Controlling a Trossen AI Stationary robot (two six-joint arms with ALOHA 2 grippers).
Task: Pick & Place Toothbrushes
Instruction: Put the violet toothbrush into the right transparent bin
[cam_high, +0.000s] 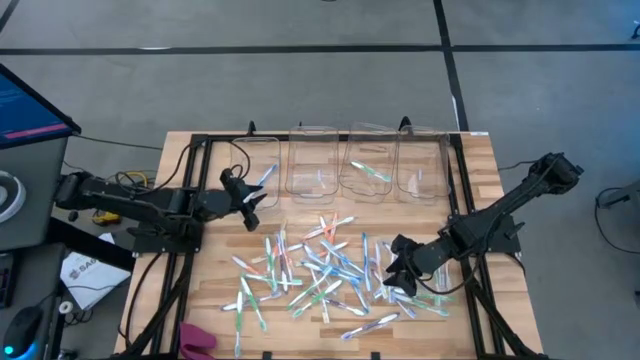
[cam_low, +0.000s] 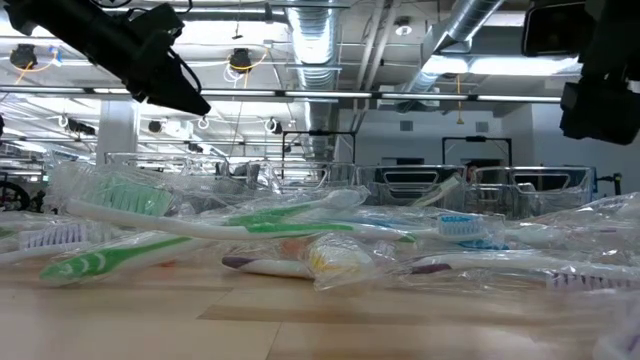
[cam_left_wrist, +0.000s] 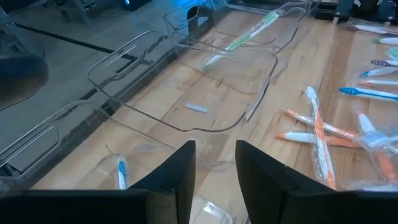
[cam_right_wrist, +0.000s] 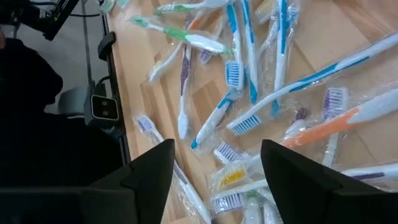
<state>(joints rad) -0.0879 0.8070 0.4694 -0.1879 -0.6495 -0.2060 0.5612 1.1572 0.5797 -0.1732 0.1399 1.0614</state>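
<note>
Several wrapped toothbrushes (cam_high: 320, 265) lie in a loose pile on the wooden table (cam_high: 200, 290); the low view shows them close up (cam_low: 250, 235). My right gripper (cam_high: 392, 268) hangs open over the pile's right side, and toothbrushes (cam_right_wrist: 236, 118) lie below the gap between its fingers. My left gripper (cam_high: 250, 208) hovers open by the near edge of the leftmost clear bin (cam_high: 258, 165), nothing between its fingers (cam_left_wrist: 214, 177). A blue toothbrush (cam_left_wrist: 121, 171) lies in that bin, and a green one (cam_left_wrist: 249, 34) in a bin farther along.
Clear bins (cam_high: 370, 165) stand in a row along the far side. Black frame rails (cam_high: 180, 215) run along the table's left and right. A pink object (cam_high: 197, 340) lies at the near left corner. Orange toothbrushes (cam_left_wrist: 317, 127) lie near the left gripper.
</note>
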